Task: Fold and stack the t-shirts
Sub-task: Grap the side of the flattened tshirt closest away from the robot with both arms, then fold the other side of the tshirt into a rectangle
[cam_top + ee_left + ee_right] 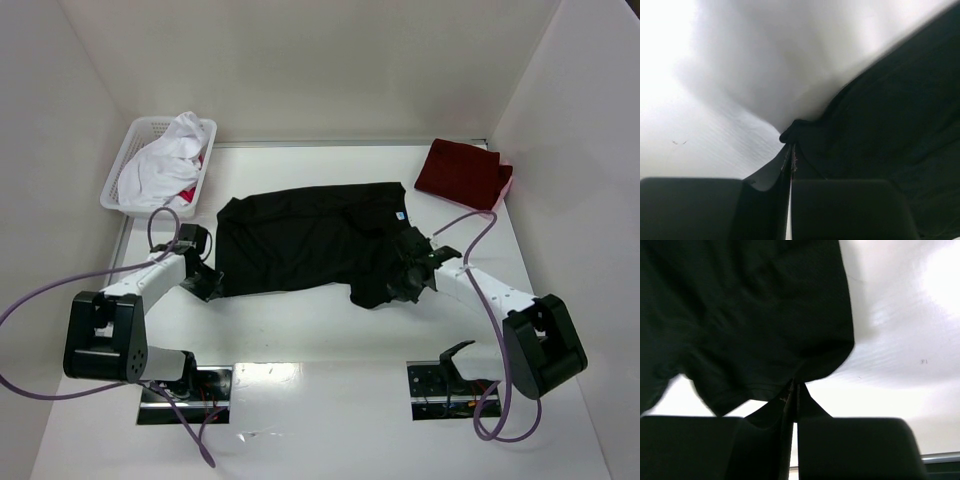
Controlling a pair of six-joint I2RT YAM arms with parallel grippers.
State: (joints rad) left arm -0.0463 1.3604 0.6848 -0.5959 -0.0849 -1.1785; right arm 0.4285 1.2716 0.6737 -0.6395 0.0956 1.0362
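Observation:
A black t-shirt (300, 240) with a small blue neck label (398, 214) lies spread across the middle of the table. My left gripper (207, 283) is at its lower left corner, shut on the cloth's edge (792, 131). At the shirt's bunched right end my right gripper (410, 270) is shut on the hem (795, 377), and the cloth hangs from its jaws. A folded dark red t-shirt (462, 173) rests at the back right. White t-shirts (170, 160) and a bit of red cloth (190, 194) fill the basket.
The white plastic lattice basket (125, 165) stands at the back left by the wall. White walls close in the table on the left, back and right. Purple cables (160, 225) loop off both arms over the table.

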